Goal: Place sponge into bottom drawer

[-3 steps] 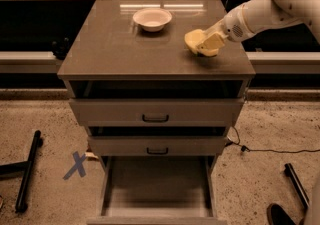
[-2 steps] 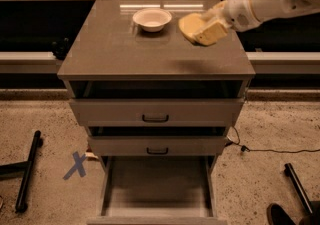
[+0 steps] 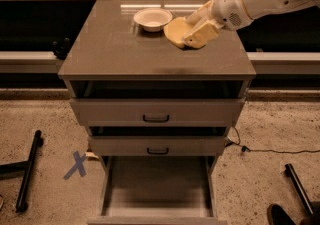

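one gripper [image 3: 194, 35] grips the sponge [image 3: 173, 32] over the cabinet [image 3: 125, 54] (beside the bowl [image 3: 152, 19]).

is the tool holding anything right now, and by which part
The small pale yellow soft sponge, gripped at the end farthest from the round cream bowl by the tool, above the grey-brown cabinet top.

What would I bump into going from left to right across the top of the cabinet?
bowl → sponge → gripper, holding the sponge above the back right of the cabinet top.
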Tool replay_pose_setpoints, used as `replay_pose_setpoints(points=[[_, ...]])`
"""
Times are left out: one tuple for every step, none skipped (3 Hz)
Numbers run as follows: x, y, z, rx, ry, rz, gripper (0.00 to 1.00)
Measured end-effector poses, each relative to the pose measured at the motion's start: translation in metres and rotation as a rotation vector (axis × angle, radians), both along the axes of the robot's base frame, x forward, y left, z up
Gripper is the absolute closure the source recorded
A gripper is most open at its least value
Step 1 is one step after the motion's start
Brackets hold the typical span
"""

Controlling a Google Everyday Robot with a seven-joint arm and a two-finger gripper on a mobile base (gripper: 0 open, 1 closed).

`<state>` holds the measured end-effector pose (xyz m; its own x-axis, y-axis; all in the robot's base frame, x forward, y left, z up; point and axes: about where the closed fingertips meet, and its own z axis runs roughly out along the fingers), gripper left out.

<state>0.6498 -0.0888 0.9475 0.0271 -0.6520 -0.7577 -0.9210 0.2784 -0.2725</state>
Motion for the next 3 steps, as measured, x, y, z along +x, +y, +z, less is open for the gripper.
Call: replay_pose_setpoints(points=[[-0.009,0.01,-0.01,-0.023,0.028,0.051,1.0],[-0.048,0.022,-0.025,-0.057,0.064,0.134,1.0],[-0.101,0.032,-0.085,-0.08,0.188,0.21,1.0]])
